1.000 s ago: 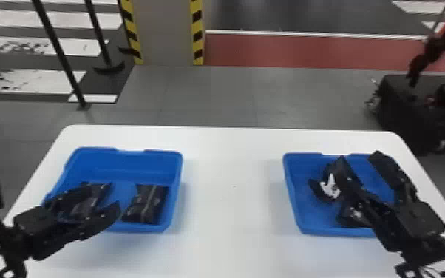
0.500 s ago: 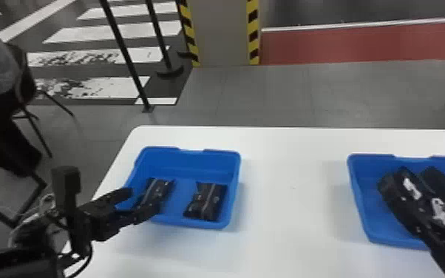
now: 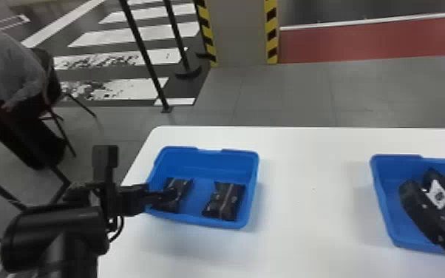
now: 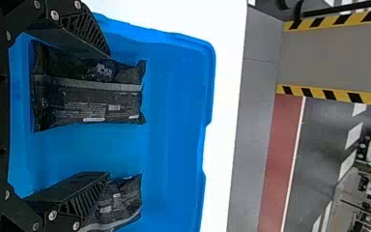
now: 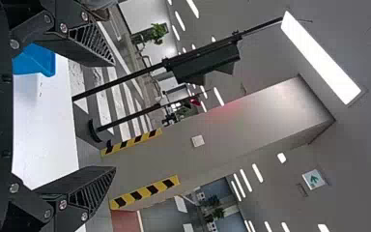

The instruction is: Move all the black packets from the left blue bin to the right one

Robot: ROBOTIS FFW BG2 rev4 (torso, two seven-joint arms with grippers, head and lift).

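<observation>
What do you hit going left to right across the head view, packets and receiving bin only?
First black packet, in the left blue bin → second black packet, same bin → right blue bin.

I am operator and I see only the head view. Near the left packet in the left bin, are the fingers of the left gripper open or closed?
Observer: Open. In the left wrist view, the left gripper has its fingers apart, the left packet mostly across the gap.
Operator: Thank you. And the right gripper, does it hold something?
Observer: No. In its wrist view the fingers are apart, with nothing between them.
</observation>
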